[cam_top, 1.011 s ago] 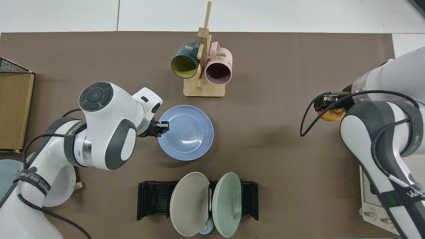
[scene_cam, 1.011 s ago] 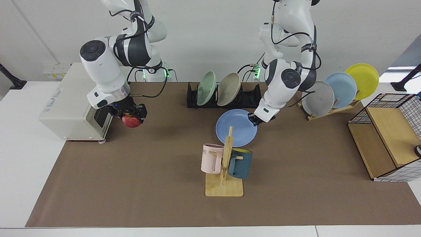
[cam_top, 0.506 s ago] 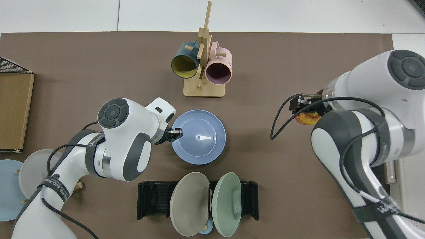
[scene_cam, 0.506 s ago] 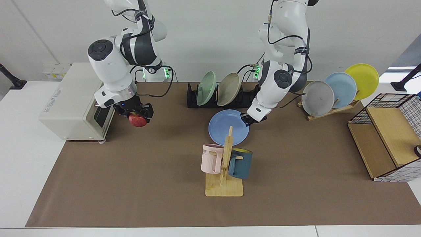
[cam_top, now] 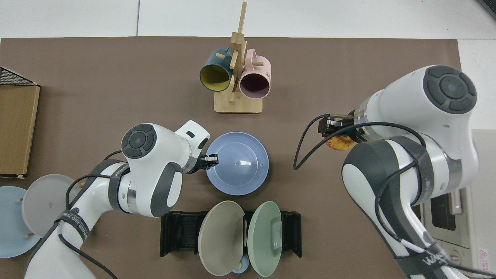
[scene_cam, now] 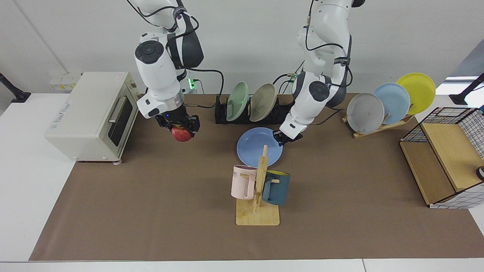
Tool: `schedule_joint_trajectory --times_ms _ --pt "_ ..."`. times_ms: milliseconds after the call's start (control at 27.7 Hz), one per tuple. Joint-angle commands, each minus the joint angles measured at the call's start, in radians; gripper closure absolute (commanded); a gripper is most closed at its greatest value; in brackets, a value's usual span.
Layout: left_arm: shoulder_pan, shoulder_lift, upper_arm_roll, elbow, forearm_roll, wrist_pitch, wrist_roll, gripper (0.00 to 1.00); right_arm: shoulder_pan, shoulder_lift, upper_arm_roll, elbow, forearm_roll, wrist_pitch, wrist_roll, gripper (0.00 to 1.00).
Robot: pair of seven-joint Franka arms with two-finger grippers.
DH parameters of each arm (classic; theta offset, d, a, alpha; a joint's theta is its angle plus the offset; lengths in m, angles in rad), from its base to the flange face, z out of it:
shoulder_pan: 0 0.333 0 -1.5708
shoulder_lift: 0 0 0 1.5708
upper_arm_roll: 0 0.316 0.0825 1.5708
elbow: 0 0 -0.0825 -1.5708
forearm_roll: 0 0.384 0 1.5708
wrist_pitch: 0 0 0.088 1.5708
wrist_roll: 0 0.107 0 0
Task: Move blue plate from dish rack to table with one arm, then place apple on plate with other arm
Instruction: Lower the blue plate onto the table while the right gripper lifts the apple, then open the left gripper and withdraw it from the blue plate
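The blue plate [scene_cam: 259,146] is held at its 3 o'clock rim in the facing view by the left gripper [scene_cam: 286,137], fingers pinched on the edge; whether the plate rests on the table [scene_cam: 159,211] cannot be told; it lies at 6 o'clock of the dish rack [scene_cam: 285,109] and at 12 o'clock of the mug stand [scene_cam: 258,216]; the apple [scene_cam: 181,133] is clamped in the right gripper [scene_cam: 180,126], clear of the mat, at 9 o'clock of the plate; on the pink mug [scene_cam: 242,182] the letters "ME" are legible; on one arm's band, in the top view, "WANEED" is partly readable.
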Motion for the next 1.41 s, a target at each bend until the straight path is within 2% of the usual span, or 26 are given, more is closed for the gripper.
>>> schedule_joint_trajectory --times_ms 0,108,325,433,506,578,614,650,758,939,1156,1264,1372 --pt "-0.026 -0.036 0.003 -0.065 -0.028 0.062 -0.001 1.00 0.004 -0.033 -0.005 -0.033 0.028 0.018 -0.003 1.00" --pt "-0.042 -0.036 0.000 -0.081 -0.030 0.093 -0.014 1.00 0.003 -0.037 -0.005 -0.052 0.076 0.058 -0.012 1.00" --pt "-0.053 -0.032 0.000 -0.093 -0.030 0.114 -0.015 1.00 -0.005 -0.068 -0.005 -0.110 0.088 0.104 -0.049 1.00" --pt "-0.053 -0.028 0.000 -0.092 -0.030 0.117 -0.001 0.98 -0.003 -0.085 -0.005 -0.147 0.119 0.150 -0.044 1.00" --pt "-0.049 -0.025 0.000 -0.084 -0.025 0.111 0.008 0.54 0.006 -0.114 -0.005 -0.205 0.134 0.231 -0.038 1.00" --pt "-0.043 -0.022 0.002 -0.076 -0.021 0.108 0.014 0.27 0.009 -0.143 -0.005 -0.266 0.134 0.303 -0.035 1.00" --pt "-0.040 -0.019 0.002 -0.067 -0.016 0.102 0.012 0.09 0.009 -0.151 -0.003 -0.282 0.133 0.319 -0.035 1.00" --pt "-0.039 -0.018 0.002 -0.058 -0.013 0.093 0.011 0.00 0.009 -0.155 -0.003 -0.291 0.133 0.325 -0.037 1.00" --pt "-0.039 -0.021 0.011 -0.038 0.002 0.042 0.011 0.00 0.020 -0.155 -0.003 -0.293 0.134 0.337 -0.032 1.00" --pt "-0.034 -0.045 0.054 0.057 0.145 -0.117 -0.024 0.00 0.034 -0.157 -0.005 -0.294 0.134 0.334 -0.024 1.00" --pt "-0.031 -0.154 0.132 0.118 0.215 -0.274 -0.040 0.00 0.049 -0.174 -0.005 -0.316 0.134 0.326 -0.017 1.00" --pt "-0.031 -0.200 0.181 0.193 0.229 -0.408 -0.026 0.00 0.047 -0.180 -0.005 -0.326 0.134 0.326 -0.020 1.00" --pt "-0.025 -0.210 0.238 0.304 0.264 -0.554 0.018 0.00 0.050 -0.178 -0.005 -0.326 0.134 0.328 -0.011 1.00"
